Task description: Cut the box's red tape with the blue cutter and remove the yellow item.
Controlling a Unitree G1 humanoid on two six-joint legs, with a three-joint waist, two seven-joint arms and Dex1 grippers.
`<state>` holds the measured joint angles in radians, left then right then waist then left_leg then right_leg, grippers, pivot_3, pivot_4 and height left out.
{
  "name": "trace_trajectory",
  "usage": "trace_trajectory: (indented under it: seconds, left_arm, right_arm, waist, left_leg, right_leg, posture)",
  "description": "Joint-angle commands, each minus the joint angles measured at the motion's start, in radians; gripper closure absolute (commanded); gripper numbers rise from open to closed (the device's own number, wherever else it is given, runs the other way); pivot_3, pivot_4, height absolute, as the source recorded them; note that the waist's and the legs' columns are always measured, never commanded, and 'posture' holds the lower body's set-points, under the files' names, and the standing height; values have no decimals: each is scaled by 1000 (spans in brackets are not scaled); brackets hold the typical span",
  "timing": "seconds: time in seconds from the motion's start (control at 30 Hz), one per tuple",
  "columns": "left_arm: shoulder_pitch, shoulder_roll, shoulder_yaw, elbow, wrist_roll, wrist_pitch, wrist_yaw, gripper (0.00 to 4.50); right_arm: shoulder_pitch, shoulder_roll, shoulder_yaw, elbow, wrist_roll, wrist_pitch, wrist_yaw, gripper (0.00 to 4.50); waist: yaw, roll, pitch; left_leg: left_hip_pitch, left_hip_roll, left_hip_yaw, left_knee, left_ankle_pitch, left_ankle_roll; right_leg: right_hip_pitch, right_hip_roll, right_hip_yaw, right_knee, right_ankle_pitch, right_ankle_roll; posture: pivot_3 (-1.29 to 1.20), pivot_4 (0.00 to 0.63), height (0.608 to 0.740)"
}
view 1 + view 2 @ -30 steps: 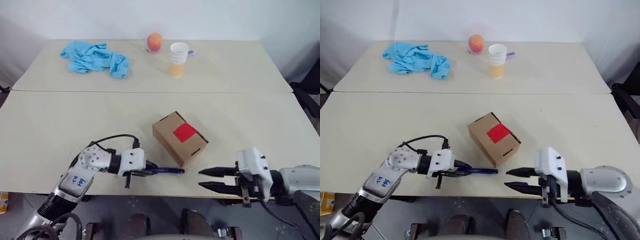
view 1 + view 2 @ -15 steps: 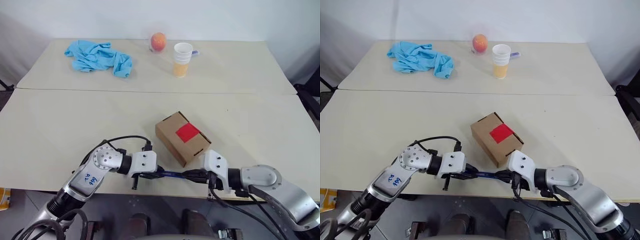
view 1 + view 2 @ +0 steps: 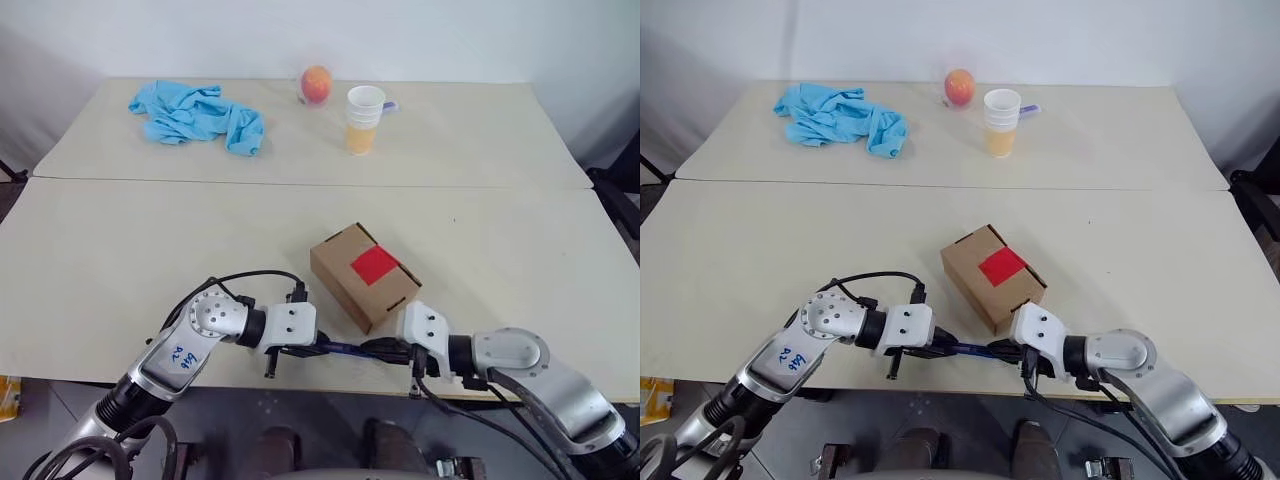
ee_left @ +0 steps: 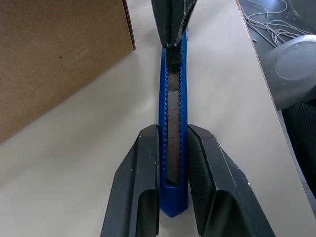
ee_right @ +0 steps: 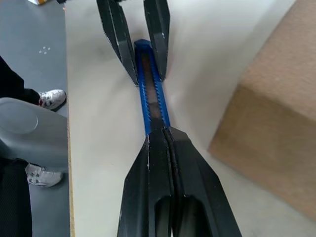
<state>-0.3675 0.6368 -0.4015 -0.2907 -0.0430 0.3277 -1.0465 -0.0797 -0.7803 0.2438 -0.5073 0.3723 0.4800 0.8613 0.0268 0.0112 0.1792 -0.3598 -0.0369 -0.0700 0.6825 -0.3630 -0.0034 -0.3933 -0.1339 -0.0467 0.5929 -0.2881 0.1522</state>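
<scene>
Blue cutter (image 3: pixel 342 349): lies at the table's near edge before the box (image 3: pixel 362 276), long axis running left–right between both arms. Left gripper (image 3: pixel 297 350) clamps its butt; right gripper (image 3: pixel 384 349), clenched on the opposite tip, was apart and open a second ago. Red tape (image 3: pixel 373 266) uncut.

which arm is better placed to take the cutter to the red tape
Right. Both grippers clamp the blue cutter: left gripper on its far end, right gripper on the end beside the box, nearest the red tape.
</scene>
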Motion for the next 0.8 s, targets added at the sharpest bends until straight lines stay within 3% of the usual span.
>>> trace_trajectory:
  seconds: [0.03,0.33,0.8]
  left_arm:
    - [1,-1,-1,1,14,0,11,4038]
    - [5,-12,-3,-4,11,10,18,4038]
    - [9,-13,-12,-17,21,23,22,4038]
  right_arm:
    - [40,-40,-47,9,-4,-14,36,4469]
    - [58,-65,-72,44,-23,-58,91,4469]
    - [-111,107,104,47,-82,47,53,4469]
  waist:
    - [0,0,0]
    - [0,0,0]
    - [-1,0,0]
  left_leg:
    - [0,0,0,0,0,0]
    - [1,0,0,0,0,0]
    - [1,0,0,0,1,0]
  right_leg:
    - [0,0,0,0,0,0]
    - [1,0,0,0,0,0]
    - [1,0,0,1,0,0]
  posture:
    - [0,150,740]
    - [0,150,740]
    - [0,150,740]
